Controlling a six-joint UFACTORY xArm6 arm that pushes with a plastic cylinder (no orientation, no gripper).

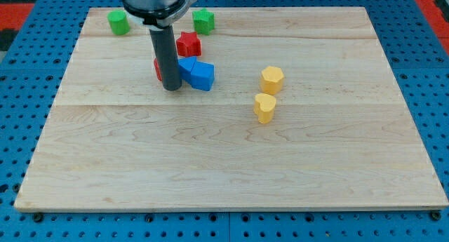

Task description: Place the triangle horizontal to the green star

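yellow heart (264, 107) nearest | tip (172, 90) touching blue triangle (201, 75), set to push toward green star (203, 21) | no fingers, just rod

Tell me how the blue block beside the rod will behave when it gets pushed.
The blue block looks squat and flat-bottomed, so it should slide rather than roll or tip. Its angled faces may make it twist off my tip, which sits at its left edge. A red block partly hidden behind the rod is close and might get dragged along.
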